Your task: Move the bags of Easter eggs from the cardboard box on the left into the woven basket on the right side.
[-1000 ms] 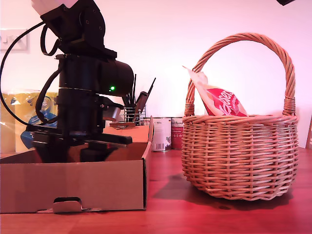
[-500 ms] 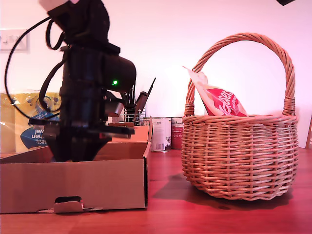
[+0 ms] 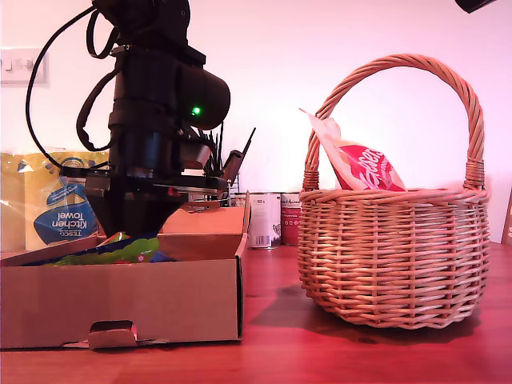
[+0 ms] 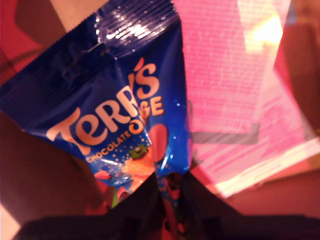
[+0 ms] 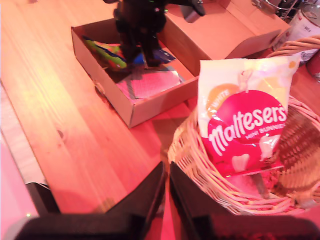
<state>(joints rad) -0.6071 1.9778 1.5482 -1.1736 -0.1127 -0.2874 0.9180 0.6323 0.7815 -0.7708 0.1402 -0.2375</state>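
**Blue bag pinched over the box, red one in the basket**

My first gripper [image 4: 170, 192] has its jaws nipped on the bottom edge of the blue bag [image 4: 115, 105]; orange lettering reads clearly in the first wrist view. The exterior view hides that grip behind the black arm [image 3: 156, 120] and shows only a bit of green and blue wrapper [image 3: 120, 250] above the wall of the cardboard box [image 3: 120, 300], at that view's left.

Second wrist view looks down from above: box w/ pink paper on its floor [image 5: 150, 82], first arm standing in it, bag at its jaws. My second gripper [image 5: 166, 192] hangs by the rim of the woven basket [image 5: 200, 165], jaws narrow, nearly touching, nothing betw. them.

Red-and-white bag [image 5: 245, 125] leans upright inside the basket; exterior view shows it poking over the rim. Kitchen towel pack [image 3: 48, 212] & tins [image 3: 264, 220] stand behind the box.
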